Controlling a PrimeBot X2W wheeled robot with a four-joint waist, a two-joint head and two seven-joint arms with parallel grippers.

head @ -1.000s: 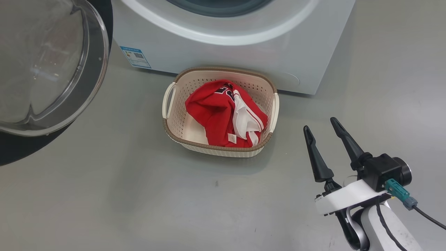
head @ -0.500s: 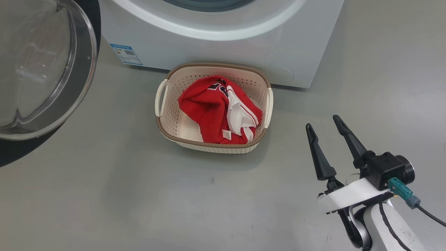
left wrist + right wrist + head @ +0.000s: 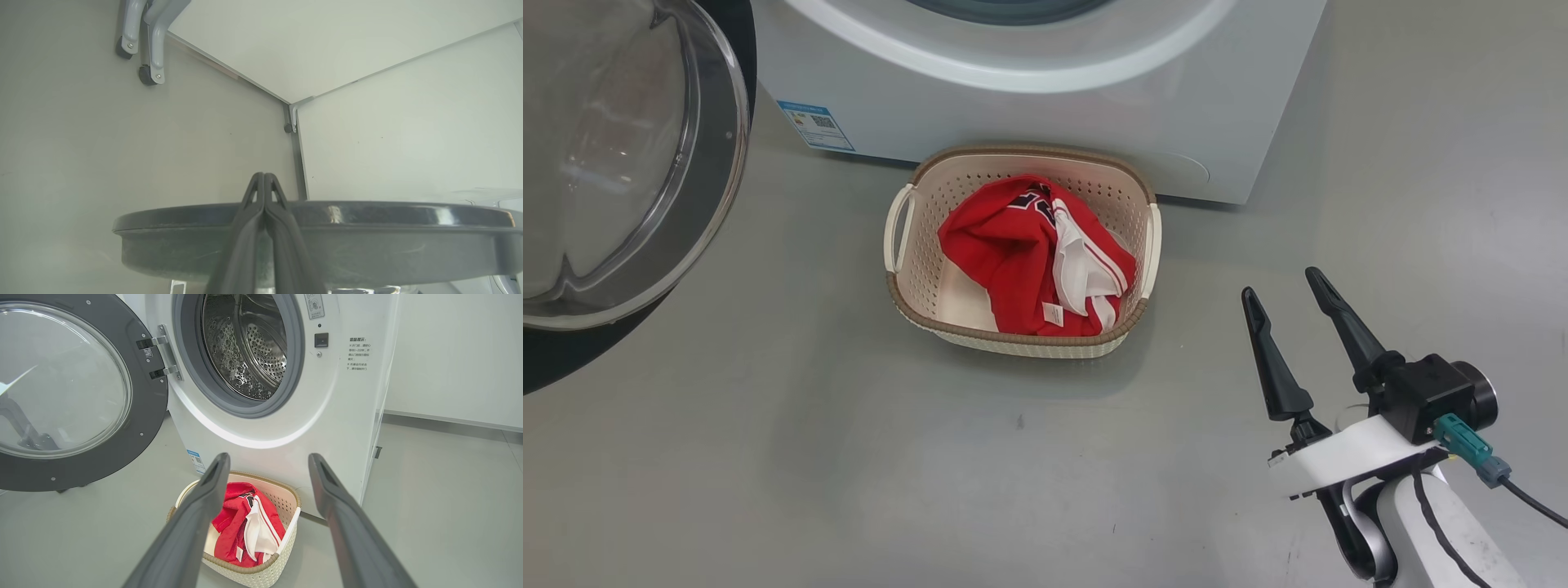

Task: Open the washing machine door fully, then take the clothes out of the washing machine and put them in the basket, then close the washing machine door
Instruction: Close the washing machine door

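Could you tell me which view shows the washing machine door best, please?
The right wrist view: nearly the whole open washing machine door, black rim, glass window and hinges. The head view catches part of its glass and rim; the left wrist view shows its dark rim edge-on behind the shut left claw.

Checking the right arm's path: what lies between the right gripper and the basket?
Bare floor separates the right gripper from the basket, in the head view.

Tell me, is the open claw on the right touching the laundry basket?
Apart. In the head view the right gripper hangs open off to one side of the basket, with a strip of grey floor plainly showing between them.
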